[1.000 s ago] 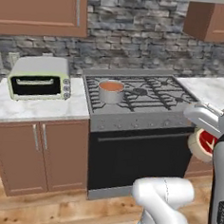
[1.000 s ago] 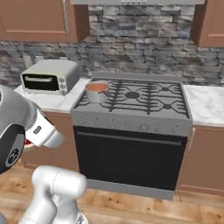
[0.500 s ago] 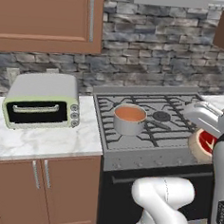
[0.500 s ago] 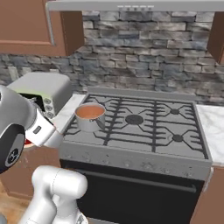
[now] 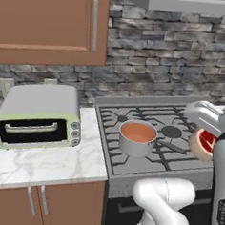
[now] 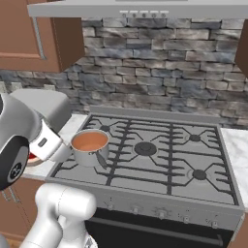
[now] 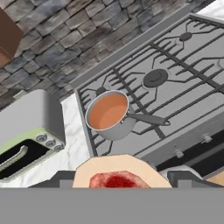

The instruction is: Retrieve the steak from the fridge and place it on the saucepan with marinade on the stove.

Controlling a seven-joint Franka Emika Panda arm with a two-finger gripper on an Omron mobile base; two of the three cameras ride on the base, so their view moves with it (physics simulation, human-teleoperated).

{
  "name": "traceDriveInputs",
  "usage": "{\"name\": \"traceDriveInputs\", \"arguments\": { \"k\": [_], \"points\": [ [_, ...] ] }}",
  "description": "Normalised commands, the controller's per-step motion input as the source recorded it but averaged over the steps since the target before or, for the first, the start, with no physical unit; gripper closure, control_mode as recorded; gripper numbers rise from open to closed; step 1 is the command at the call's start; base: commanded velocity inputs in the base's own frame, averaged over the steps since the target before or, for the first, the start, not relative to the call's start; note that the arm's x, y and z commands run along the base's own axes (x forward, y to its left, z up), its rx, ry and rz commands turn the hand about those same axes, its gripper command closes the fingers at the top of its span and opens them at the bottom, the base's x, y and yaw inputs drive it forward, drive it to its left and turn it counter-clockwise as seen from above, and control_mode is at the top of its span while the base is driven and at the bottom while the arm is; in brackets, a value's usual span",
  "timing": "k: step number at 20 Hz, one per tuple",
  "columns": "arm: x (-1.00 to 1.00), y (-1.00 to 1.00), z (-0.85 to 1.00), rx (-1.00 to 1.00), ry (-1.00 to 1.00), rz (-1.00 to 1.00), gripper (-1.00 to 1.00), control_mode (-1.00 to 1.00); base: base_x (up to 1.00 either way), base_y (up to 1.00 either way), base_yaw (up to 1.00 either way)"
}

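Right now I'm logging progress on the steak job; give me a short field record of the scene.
steak: red, held at the tool, on a pale round piece
saucepan: on the stove's front left burner, handle toward the centre
marinade: orange-red, fills the saucepan
toaster oven: on the marble counter, left of the stove
step left: steak not yet in the saucepan

Stone backsplash (image 6: 160, 68), brown cabinets (image 5: 45, 23), marble counter (image 5: 43, 161)
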Motion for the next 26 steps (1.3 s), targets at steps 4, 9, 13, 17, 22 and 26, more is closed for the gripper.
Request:
{"name": "traceDriveInputs", "arguments": {
  "k": [4,9,13,17,22,26],
  "points": [
    [0.0,0.0,0.0,0.0,0.0,0.0,1.0,1.0,0.99,0.29,0.0],
    [0.0,0.0,0.0,0.0,0.0,0.0,1.0,1.0,0.55,0.16,0.0],
    [0.0,0.0,0.0,0.0,0.0,0.0,1.0,1.0,0.06,0.0,0.0],
    [0.0,0.0,0.0,0.0,0.0,0.0,1.0,1.0,0.04,0.0,0.0],
    [0.58,0.0,0.0,0.0,0.01,0.0,1.0,-1.0,0.0,0.0,0.0],
    [0.73,0.12,0.0,0.0,0.08,0.0,1.0,-1.0,0.0,0.0,0.0]
  ]
}}
